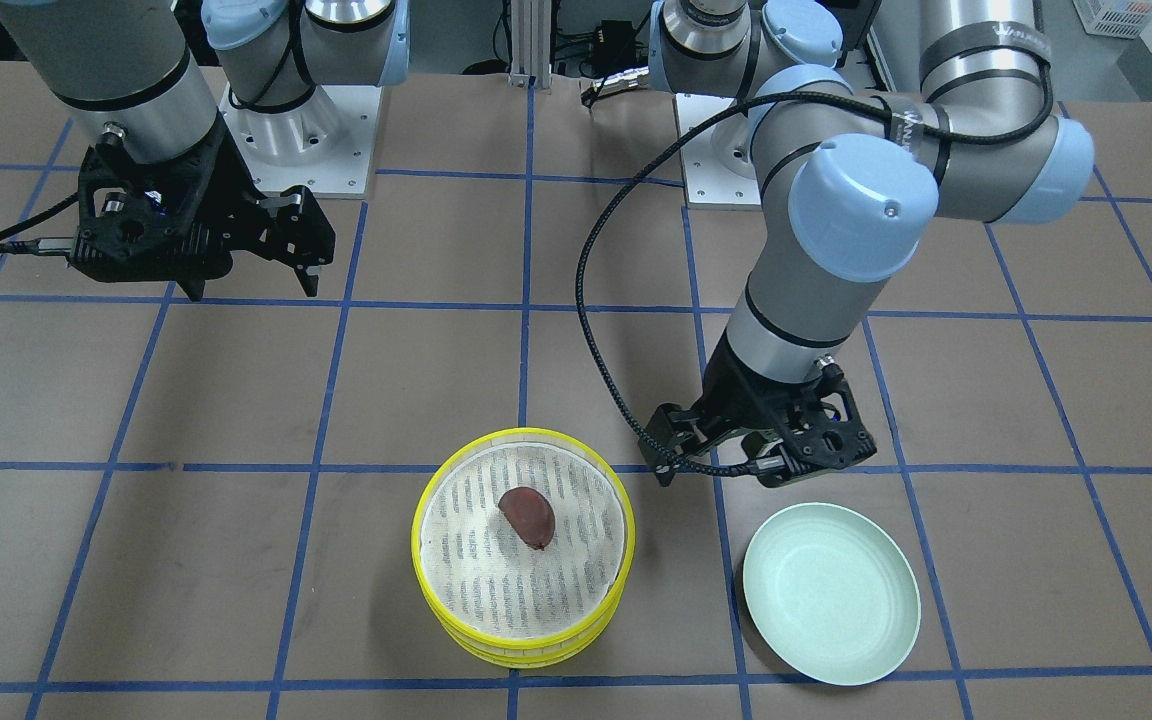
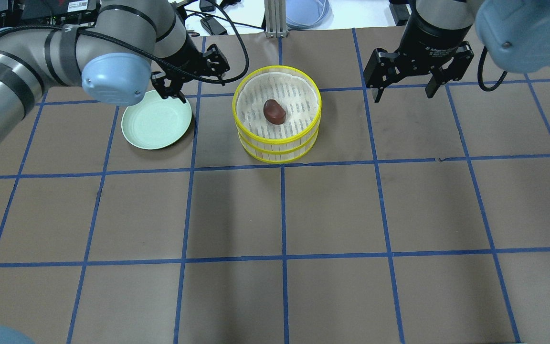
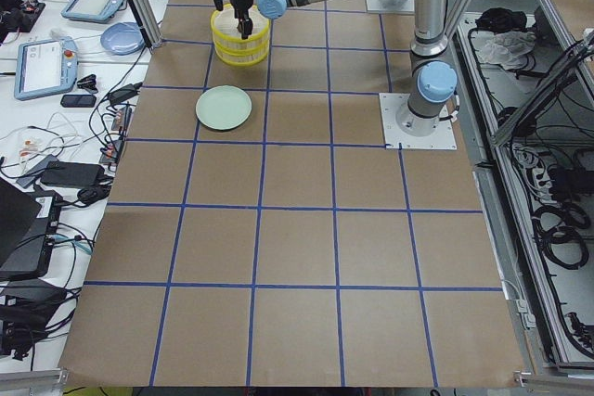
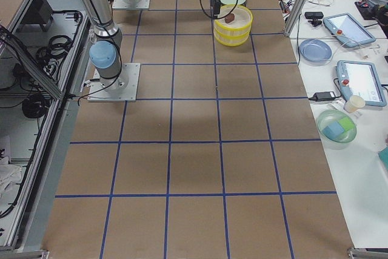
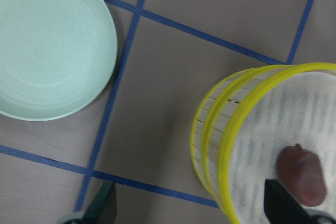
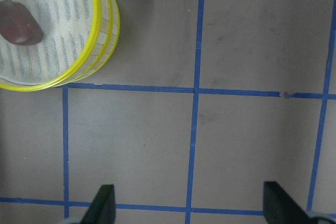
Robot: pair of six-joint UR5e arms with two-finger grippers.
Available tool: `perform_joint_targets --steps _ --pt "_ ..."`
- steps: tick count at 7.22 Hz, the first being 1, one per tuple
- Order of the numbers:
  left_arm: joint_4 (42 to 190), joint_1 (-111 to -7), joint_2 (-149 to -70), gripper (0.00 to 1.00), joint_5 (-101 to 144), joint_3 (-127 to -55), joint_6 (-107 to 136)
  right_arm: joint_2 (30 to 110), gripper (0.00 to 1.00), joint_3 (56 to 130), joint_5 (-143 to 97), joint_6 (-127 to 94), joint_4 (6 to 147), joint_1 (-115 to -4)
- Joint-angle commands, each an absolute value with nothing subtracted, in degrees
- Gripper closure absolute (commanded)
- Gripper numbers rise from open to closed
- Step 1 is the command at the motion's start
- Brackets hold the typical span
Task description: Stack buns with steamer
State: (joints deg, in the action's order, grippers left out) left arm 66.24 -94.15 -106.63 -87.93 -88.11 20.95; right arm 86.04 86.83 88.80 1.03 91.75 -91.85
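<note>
Two yellow-rimmed steamer trays (image 1: 423, 520) stand stacked one on the other; the stack also shows in the overhead view (image 2: 280, 148). The dark reddish-brown bun (image 1: 528, 516) lies on the top tray's white liner, and also shows in the overhead view (image 2: 274, 111) and the left wrist view (image 5: 302, 176). The cream-white bun is not in view. My left gripper (image 1: 721, 470) is open and empty, held above the table between the steamer and the plate. My right gripper (image 1: 256, 285) is open and empty, raised well away on the steamer's other side, with the steamer at the top left corner of its wrist view (image 6: 102, 30).
An empty pale green plate (image 1: 831, 595) lies beside the steamer on the left arm's side, off to the side of the left gripper. The brown table is marked with a grid of blue tape. The left arm's black cable (image 1: 596, 300) loops above the table.
</note>
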Motion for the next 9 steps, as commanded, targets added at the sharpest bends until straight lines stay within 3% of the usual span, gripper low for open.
perform_joint_targets --steps 1,4,9 --pt "70.91 -91.68 -102.23 0.0 -93.08 -87.98 13.99 85.87 0.0 86.84 88.77 1.05 91.76 -91.85" --pt "74.08 -85.7 -98.71 0.0 -92.9 -88.07 11.16 85.78 0.0 86.84 88.86 0.97 91.76 -91.84" --pt "82.88 -85.43 -94.58 0.0 -89.53 -88.85 3.7 85.78 0.0 86.84 88.77 0.71 91.58 -91.85"
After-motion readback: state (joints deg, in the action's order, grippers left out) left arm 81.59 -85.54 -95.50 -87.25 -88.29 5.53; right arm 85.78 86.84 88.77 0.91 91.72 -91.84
